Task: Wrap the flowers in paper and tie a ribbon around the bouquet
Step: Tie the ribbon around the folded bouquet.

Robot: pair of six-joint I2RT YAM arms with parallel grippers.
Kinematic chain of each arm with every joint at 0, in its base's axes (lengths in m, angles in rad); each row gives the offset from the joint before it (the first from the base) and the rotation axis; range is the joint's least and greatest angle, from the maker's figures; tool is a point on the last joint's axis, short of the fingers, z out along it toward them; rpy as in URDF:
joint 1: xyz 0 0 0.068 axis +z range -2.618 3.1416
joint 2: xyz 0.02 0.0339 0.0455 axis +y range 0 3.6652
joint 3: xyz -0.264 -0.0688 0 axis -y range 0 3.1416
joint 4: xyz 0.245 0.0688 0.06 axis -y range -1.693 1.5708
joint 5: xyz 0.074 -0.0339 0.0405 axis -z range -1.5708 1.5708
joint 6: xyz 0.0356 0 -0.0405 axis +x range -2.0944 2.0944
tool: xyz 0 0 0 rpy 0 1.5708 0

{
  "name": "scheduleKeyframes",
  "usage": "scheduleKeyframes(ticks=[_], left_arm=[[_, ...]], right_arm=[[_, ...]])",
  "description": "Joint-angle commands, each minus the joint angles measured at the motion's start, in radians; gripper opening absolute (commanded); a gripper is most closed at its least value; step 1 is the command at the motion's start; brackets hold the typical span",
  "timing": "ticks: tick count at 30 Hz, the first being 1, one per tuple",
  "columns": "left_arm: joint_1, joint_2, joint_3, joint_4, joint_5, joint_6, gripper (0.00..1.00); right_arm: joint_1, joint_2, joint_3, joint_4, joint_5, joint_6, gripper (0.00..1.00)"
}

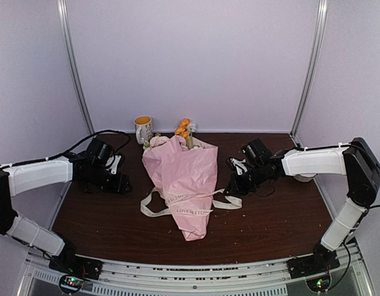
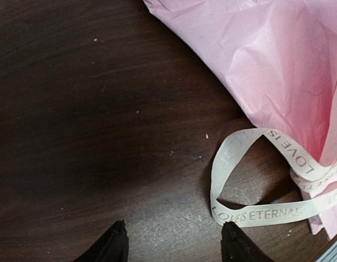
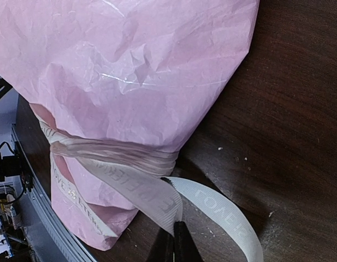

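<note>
**Right tool on ribbon, left tool empty**

Right tool (image 3: pixel 176 243): fingers together, clamped on the ribbon (image 3: pixel 157 199) just beside the bouquet's (image 1: pixel 183 179) narrow end. The ribbon folds at the tips and trails off over the tabletop (image 1: pixel 270 216).

Left tool (image 2: pixel 173 246): fingers apart, nothing between them, low over bare tabletop. A ribbon loop lettered "LOVE IS ETERNAL" lies just ahead of it, not touching.

The ribbon goes around the lower part of the pink paper (image 3: pixel 135 71) cone and cinches it.

The bouquet lies mid-tabletop between the two arms, narrow end toward the bases, wide end toward the back wall. Flowers (image 1: pixel 185 128) stick out of the wide end, orange ones furthest. A mug (image 1: pixel 142 128) stands at the back, just left of the blooms.
</note>
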Motion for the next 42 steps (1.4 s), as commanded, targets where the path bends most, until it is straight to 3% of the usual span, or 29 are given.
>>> scheduleKeyframes(ticks=[1, 3, 5, 7, 9, 12, 16, 19, 24, 28, 29, 32, 33, 37, 42], left_arm=[[-0.079, -0.064, 0.045, -0.010, -0.095, 0.137, 0.55], [-0.182, -0.116, 0.064, -0.003, -0.114, 0.255, 0.46], [-0.309, -0.141, 0.071, -0.003, -0.089, 0.373, 0.43], [-0.343, -0.124, 0.060, -0.007, -0.011, 0.390, 0.42], [-0.367, -0.101, 0.018, 0.007, 0.062, 0.393, 0.48], [-0.435, -0.064, -0.030, 0.044, 0.053, 0.473, 0.63], [-0.452, 0.064, 0.037, 0.091, 0.006, 0.548, 0.77], [-0.453, 0.176, 0.083, 0.114, 0.048, 0.583, 0.79], [-0.457, 0.299, 0.124, 0.108, -0.070, 0.571, 0.79], [-0.457, 0.316, 0.143, 0.122, -0.212, 0.548, 0.64], [-0.457, 0.318, 0.144, 0.120, -0.223, 0.546, 0.55], [-0.455, 0.317, 0.149, 0.090, -0.231, 0.524, 0.07], [-0.453, 0.306, 0.151, 0.082, -0.231, 0.509, 0.00], [-0.402, 0.212, 0.136, 0.085, -0.225, 0.412, 0.00], [-0.211, 0.020, 0.057, 0.167, -0.155, 0.220, 0.00]], right_arm=[[0.001, 0.005, 0.043, -0.012, -0.004, -0.018, 0.00], [0.001, 0.006, 0.052, -0.026, -0.004, -0.025, 0.00], [0.001, 0.009, 0.060, -0.036, -0.003, -0.029, 0.00], [0.001, 0.009, 0.067, -0.043, -0.003, -0.030, 0.00], [0.001, 0.007, 0.071, -0.045, -0.004, -0.031, 0.00], [0.002, 0.009, 0.074, -0.040, -0.012, -0.028, 0.00], [0.006, 0.029, 0.092, -0.050, -0.017, -0.031, 0.00], [0.011, 0.032, 0.098, -0.051, -0.015, -0.030, 0.00], [0.012, 0.027, 0.105, -0.055, -0.016, -0.033, 0.00], [0.013, 0.014, 0.128, -0.110, -0.006, -0.062, 0.00], [0.013, 0.007, 0.134, -0.131, 0.001, -0.070, 0.00], [0.015, -0.026, 0.155, -0.197, -0.001, -0.101, 0.00], [0.017, -0.042, 0.164, -0.217, -0.008, -0.112, 0.00], [0.029, -0.116, 0.240, -0.280, -0.037, -0.158, 0.00], [0.077, -0.176, 0.367, -0.303, -0.088, -0.204, 0.00]])
